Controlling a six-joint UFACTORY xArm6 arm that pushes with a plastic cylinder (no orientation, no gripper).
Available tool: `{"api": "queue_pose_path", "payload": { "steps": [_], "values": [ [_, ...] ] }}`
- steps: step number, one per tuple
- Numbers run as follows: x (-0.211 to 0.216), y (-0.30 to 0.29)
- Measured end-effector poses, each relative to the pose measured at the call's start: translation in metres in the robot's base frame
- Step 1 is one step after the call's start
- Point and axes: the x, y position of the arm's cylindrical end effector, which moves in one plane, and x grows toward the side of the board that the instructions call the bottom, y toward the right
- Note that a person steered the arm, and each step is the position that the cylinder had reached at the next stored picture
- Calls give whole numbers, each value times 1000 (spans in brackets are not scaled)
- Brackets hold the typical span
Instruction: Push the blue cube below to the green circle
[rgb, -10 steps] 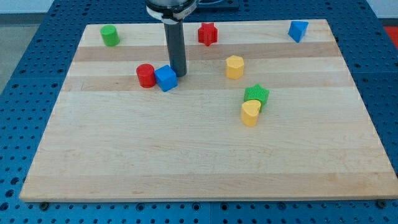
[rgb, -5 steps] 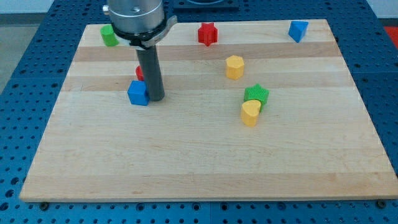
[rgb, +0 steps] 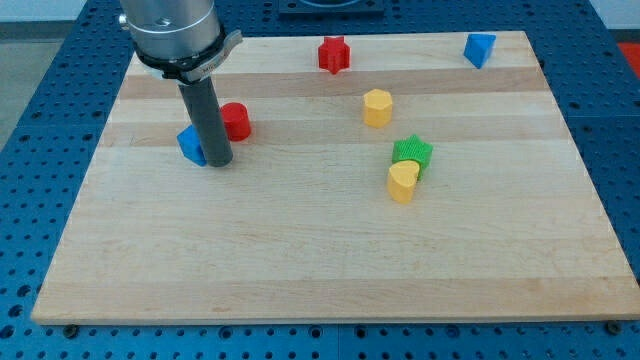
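The blue cube (rgb: 190, 145) lies on the wooden board at the view's left, partly hidden behind my rod. My tip (rgb: 218, 161) touches its right side. A red cylinder (rgb: 236, 121) stands just right of the rod, above the tip. The green circle block does not show; the arm's body covers the board's top left corner where it stood.
A red star (rgb: 334, 54) and a blue triangle (rgb: 479, 48) sit along the top edge. A yellow hexagon (rgb: 377, 107) is at centre right. A green star (rgb: 412, 153) touches a yellow heart (rgb: 402, 181) below it.
My tip has moved left across the board, pushing the blue cube left past the red cylinder. The arm's body now covers the green circle block.
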Motion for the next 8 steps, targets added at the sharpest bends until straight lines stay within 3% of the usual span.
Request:
{"api": "queue_pose_path", "payload": {
  "steps": [4, 8],
  "values": [
    [-26, 0],
    [-25, -47]
  ]
}}
